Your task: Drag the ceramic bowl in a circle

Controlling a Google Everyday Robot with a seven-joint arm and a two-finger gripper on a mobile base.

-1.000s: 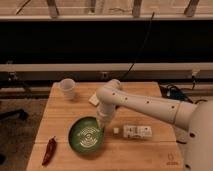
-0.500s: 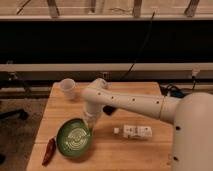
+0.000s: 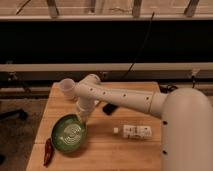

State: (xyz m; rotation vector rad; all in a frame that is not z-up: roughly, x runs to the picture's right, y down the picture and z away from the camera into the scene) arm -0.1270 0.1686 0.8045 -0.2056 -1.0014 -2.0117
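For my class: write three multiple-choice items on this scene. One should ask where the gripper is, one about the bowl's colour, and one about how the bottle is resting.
1. The gripper is:
A. out of view
B. at the bowl's rim
C. raised high above everything

2. The bowl is:
A. blue
B. white
C. green

3. The bottle:
A. stands upright
B. lies on its side
C. sits in the bowl

Answers:
1 B, the arm's tip meets the bowl's right rim.
2 C, the bowl is glossy green with pale rings inside.
3 B, the bottle's long side rests on the wood, right of the bowl.
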